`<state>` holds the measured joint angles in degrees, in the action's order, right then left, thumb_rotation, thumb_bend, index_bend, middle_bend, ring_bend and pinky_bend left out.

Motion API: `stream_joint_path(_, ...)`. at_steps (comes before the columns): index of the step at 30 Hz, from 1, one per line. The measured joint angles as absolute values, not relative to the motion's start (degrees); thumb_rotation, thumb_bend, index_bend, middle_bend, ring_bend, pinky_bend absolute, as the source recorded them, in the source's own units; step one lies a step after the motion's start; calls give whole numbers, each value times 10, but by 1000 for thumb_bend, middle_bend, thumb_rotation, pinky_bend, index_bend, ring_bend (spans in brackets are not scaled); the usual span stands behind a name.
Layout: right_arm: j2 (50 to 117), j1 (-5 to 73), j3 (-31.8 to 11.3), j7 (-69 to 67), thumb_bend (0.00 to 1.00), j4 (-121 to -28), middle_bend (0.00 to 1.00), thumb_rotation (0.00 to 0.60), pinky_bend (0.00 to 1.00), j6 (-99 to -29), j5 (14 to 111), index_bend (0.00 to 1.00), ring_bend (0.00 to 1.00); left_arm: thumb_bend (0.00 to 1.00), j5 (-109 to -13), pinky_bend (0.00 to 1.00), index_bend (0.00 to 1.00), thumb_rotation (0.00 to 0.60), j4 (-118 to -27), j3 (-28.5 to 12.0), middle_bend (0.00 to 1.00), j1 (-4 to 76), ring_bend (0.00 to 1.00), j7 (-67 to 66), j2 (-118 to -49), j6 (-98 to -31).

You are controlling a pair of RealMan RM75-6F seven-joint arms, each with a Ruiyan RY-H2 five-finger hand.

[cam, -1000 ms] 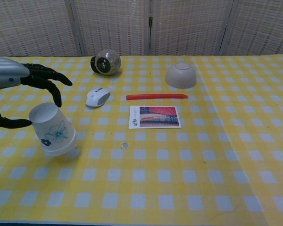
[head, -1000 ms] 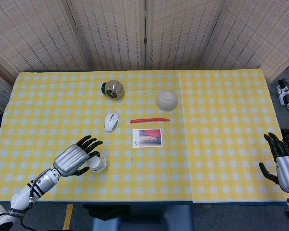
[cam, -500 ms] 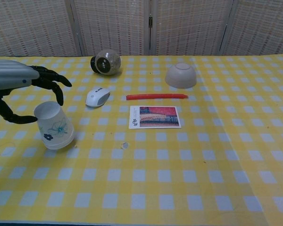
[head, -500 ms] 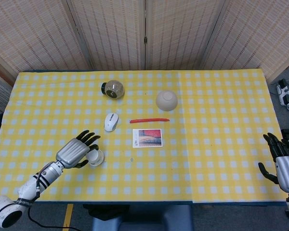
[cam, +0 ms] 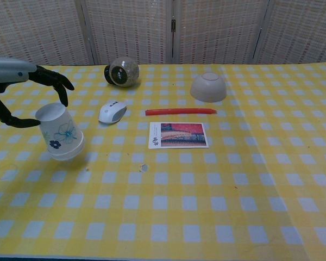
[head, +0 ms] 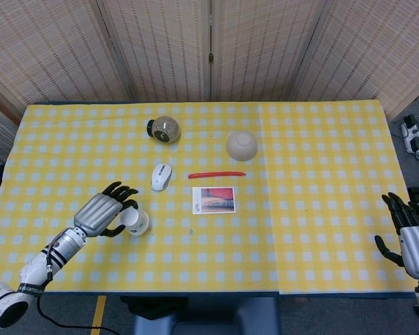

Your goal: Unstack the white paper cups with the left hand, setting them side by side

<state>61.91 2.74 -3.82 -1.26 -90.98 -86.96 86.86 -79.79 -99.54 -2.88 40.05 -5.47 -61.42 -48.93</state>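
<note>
My left hand (cam: 23,95) pinches the upside-down cup (cam: 60,132), lifted, left of the mouse (cam: 112,112); next I'd set it down.

I work at a staged test table (head: 321,209): yellow checked cloth, woven folding screens (head: 209,49) behind, a power strip (head: 413,134) on the floor.

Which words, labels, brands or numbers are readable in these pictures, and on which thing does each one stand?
No text can be read.
Picture card: a small mark at its left edge, too blurred to read.
White paper cup, gripped by the left hand: blue flower print only, no words.
</note>
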Motion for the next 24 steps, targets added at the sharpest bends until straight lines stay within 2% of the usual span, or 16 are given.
stream_joint_path(10, 619, 27, -38, -11, 376, -911, 112, 600, 125, -868, 866, 70, 186, 600, -784, 98, 402, 600, -980, -32, 161, 398, 130, -15, -627, -484)
stream_joint_path(14, 620, 29, -38, -10, 376, -911, 112, 600, 125, -865, 866, 70, 187, 600, -765, 155, 417, 600, -974, -35, 161, 395, 143, -29, -640, -490)
stream_joint_path(20, 620, 29, -39, -9, 376, -911, 112, 600, 125, -865, 865, 70, 186, 601, -761, 137, 424, 600, -963, -33, 165, 395, 148, -67, -652, -495)
stream_joint_path(24, 621, 30, -39, -11, 375, -909, 112, 600, 125, -863, 864, 70, 186, 604, -755, 171, 434, 600, -956, -33, 168, 392, 157, -111, -662, -510)
